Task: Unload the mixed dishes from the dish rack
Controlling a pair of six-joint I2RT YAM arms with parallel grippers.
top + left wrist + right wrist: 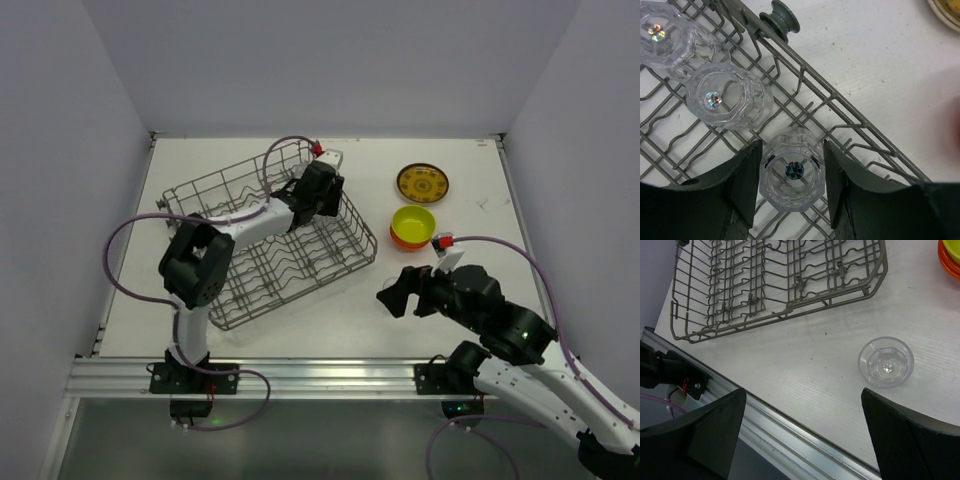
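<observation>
**Q:** How were the arms posed?

**A:** The left arm (250, 225) reached across the dish rack (250, 270) to its far right corner, wrist angled down. The left gripper (792, 147) had its dark fingers (742, 190) pressed against both sides of the nearest glass cup (792, 172). That cup stood on the rack wires just inside the rim. The right arm (500, 330) was folded low near the table's front edge. The right gripper (804, 392) hovered above the white table (805, 350) with its jaws spread wide, holding nothing.

**Q:** How many of each dish?

**A:** There were four clear glass cups. Three stood in a diagonal row in the rack: the gripped one, the middle glass cup (727, 97) and the far glass cup (662, 35). The fourth, a loose glass cup (886, 362), stood upright on the table, apart from the rack. One lime-yellow bowl (413, 220) was nested in an orange bowl (402, 243); whether more orange bowls lay beneath could not be told. One brown-gold patterned plate (422, 182) lay flat beyond them.

**Q:** What else was around or in the way?

**A:** The middle glass cup stood just beside the gripped one, close to one finger. A grey roller knob (781, 17) jutted from the rack's rim. An aluminium rail (790, 432) ran along the table's near edge.
</observation>
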